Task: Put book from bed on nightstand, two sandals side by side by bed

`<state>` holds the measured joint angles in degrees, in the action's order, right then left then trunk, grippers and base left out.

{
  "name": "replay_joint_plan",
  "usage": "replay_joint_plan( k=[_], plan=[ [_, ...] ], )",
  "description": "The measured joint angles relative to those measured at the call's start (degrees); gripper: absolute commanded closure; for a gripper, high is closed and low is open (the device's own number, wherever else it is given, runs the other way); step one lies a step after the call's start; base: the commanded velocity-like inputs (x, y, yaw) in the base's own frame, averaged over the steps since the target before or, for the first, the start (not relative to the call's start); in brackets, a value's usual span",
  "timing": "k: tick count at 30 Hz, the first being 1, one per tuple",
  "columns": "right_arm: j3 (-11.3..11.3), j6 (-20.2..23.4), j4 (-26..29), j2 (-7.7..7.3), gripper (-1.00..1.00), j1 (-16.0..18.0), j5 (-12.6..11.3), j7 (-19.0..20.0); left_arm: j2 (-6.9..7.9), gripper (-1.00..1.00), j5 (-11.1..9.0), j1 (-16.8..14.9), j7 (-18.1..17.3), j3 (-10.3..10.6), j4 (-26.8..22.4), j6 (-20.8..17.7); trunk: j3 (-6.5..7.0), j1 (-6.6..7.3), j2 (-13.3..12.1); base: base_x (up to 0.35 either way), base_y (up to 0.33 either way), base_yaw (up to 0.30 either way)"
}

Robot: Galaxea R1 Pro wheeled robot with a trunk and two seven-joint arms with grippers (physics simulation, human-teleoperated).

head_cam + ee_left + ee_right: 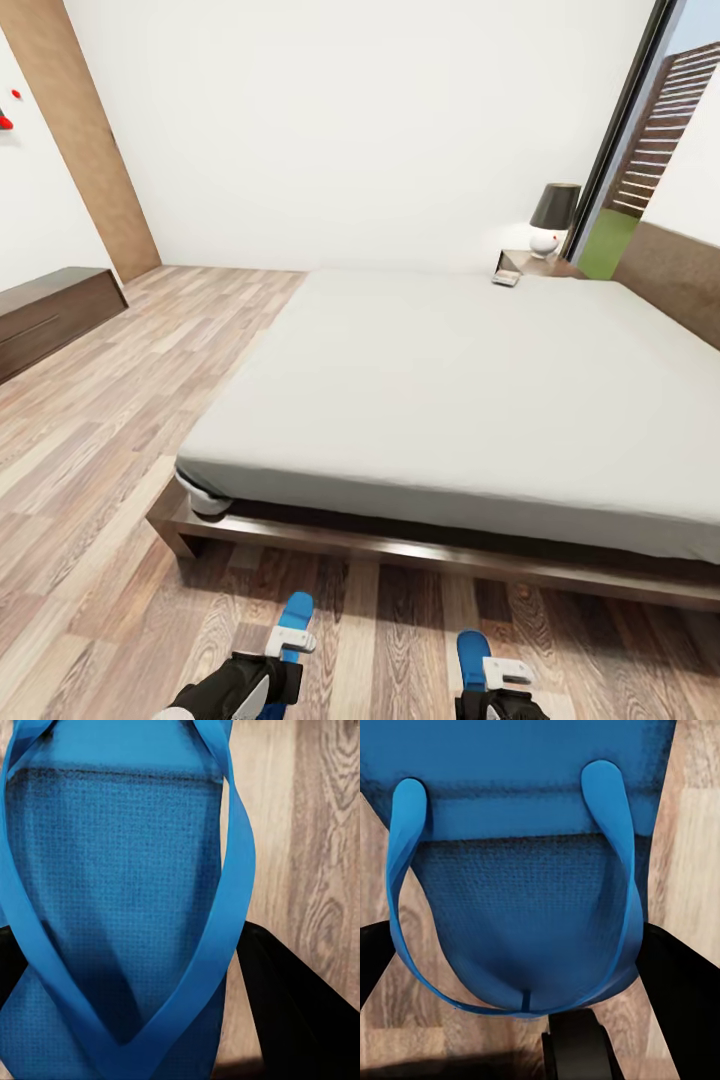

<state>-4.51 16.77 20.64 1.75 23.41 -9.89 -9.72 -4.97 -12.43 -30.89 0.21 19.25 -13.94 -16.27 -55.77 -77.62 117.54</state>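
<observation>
At the bottom of the head frame, my left gripper (285, 650) and right gripper (497, 680) are each holding a blue sandal over the wood floor (120, 560), just in front of the bed (450, 390). The left sandal (295, 612) and the right sandal (473, 655) are both running lengthwise up the frame, free ends pointing toward the bed's dark base, roughly parallel but well apart. In the wrist views my black fingers (300, 1012) are flanking each sole (532, 907), closed on the straps looping above. I am judging them light, flat and bendy; holding the sole's edges looks safer than the thin straps. The book (507, 277) is lying at the bed's far corner, beside the nightstand (540, 263) with the lamp (552, 218).
</observation>
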Motion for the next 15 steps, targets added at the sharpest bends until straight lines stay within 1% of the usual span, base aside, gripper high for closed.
replay_joint_plan(
  k=[6, 15],
  plan=[
    [0.0, 0.0, 0.1, -0.05, 1.00, 0.2, 0.0, 0.0, 0.09, 1.00, 0.2, -0.5, 0.0, 0.0, 0.0, 2.4, -1.08, -1.32, 2.4, 0.000, 0.000, 0.000],
    [0.0, 0.0, 0.2, -0.02, 1.00, 0.5, 0.0, 0.1, 0.10, 1.00, 0.2, -0.5, 0.0, 0.0, 0.1, 3.2, -2.69, -3.30, 6.0, 0.000, 0.000, 0.000]
  ],
)
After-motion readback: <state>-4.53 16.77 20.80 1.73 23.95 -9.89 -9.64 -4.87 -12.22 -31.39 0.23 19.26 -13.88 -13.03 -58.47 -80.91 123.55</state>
